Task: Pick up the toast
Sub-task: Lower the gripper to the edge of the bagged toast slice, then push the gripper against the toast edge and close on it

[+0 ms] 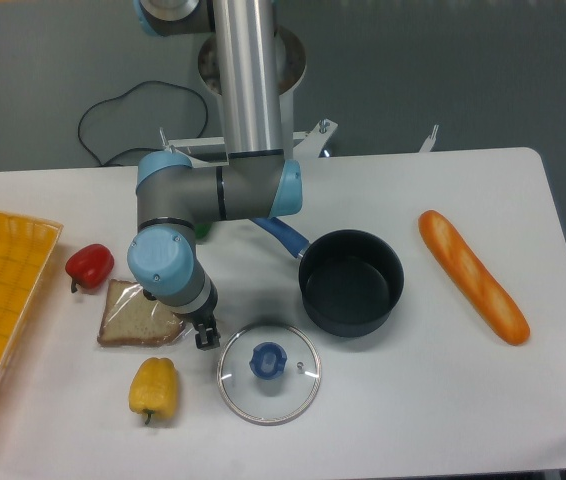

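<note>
The flat, roughly square slice of brown toast in crinkly clear plastic wrap (141,318) lies on the white table (443,400), its edges nearly parallel to the table's, just left of the black two-finger gripper (203,335), whose opening I cannot tell.
</note>
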